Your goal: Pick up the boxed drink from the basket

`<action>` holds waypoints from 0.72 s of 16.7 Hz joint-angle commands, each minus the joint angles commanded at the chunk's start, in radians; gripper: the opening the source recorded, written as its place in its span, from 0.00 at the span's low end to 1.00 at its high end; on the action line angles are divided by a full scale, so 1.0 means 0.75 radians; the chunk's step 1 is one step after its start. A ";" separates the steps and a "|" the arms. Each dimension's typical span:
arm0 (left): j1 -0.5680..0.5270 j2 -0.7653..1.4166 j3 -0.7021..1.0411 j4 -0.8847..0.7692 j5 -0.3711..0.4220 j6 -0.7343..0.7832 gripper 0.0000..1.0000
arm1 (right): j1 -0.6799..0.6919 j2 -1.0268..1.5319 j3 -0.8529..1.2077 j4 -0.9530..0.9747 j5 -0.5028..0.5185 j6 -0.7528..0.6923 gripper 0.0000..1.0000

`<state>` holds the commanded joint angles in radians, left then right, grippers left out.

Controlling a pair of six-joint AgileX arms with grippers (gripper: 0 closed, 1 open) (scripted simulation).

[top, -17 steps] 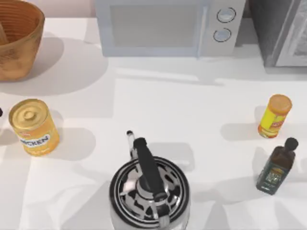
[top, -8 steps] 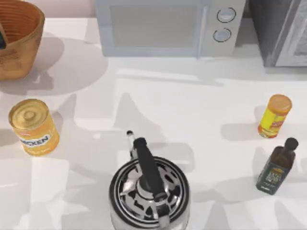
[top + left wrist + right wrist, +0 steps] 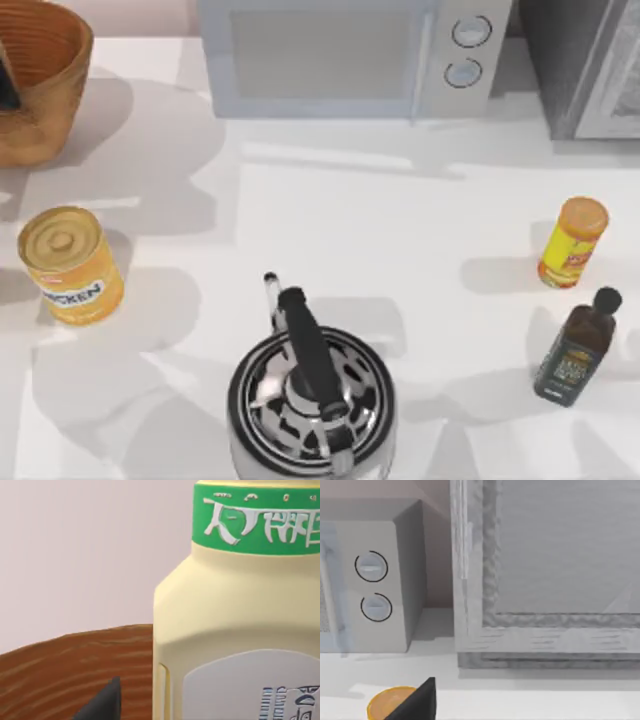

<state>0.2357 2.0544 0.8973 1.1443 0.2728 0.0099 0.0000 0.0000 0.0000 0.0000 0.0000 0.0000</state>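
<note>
A rendered kitchen is shown. A white counter (image 3: 400,230) is set against the back wall, where a microwave (image 3: 350,55) with two round dials is placed beside a larger grey appliance (image 3: 590,65). Cooking and pantry goods are laid out on the surface: a steel kettle (image 3: 310,400), a yellow tin can (image 3: 70,265), a dark oil bottle (image 3: 572,350), an orange-capped jar (image 3: 572,242) and a wicker basket (image 3: 40,80).

On the bench (image 3: 400,230): one wicker basket (image 3: 45,75), one boxed drink (image 3: 240,625) with a green band, one yellow can (image 3: 68,262), one kettle (image 3: 312,400), one orange-capped yellow jar (image 3: 572,242), one dark bottle (image 3: 575,350), one microwave (image 3: 350,55) with two round dials, and one grey appliance (image 3: 590,65) beside it.
</note>
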 joint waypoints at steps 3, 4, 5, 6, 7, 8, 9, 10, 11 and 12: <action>0.004 0.031 0.016 0.019 0.005 0.000 1.00 | 0.000 0.000 0.000 0.000 0.000 0.000 1.00; 0.004 0.031 0.016 0.019 0.005 0.000 1.00 | 0.000 0.000 0.000 0.000 0.000 0.000 1.00; 0.004 0.031 0.016 0.019 0.005 0.000 1.00 | 0.000 0.000 0.000 0.000 0.000 0.000 1.00; -0.001 0.005 0.016 0.023 0.001 0.008 1.00 | 0.000 0.000 0.000 0.000 0.000 0.000 1.00; -0.001 0.009 0.017 0.020 0.000 0.007 1.00 | 0.000 0.000 0.000 0.000 0.000 0.000 1.00; -0.003 0.022 0.027 0.010 -0.001 0.004 1.00 | 0.000 0.000 0.000 0.000 0.000 0.000 1.00; -0.005 0.039 0.047 -0.002 -0.004 0.001 1.00 | 0.000 0.000 0.000 0.000 0.000 0.000 1.00; -0.009 0.058 0.077 -0.015 -0.007 0.000 1.00 | 0.000 0.000 0.000 0.000 0.000 0.000 1.00; -0.013 0.079 0.112 -0.030 -0.011 0.000 1.00 | 0.000 0.000 0.000 0.000 0.000 0.000 1.00; -0.017 0.101 0.151 -0.046 -0.015 -0.001 1.00 | 0.000 0.000 0.000 0.000 0.000 0.000 1.00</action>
<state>0.2228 2.1299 1.0105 1.1098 0.2613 0.0094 0.0000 0.0000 0.0000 0.0000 0.0000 0.0000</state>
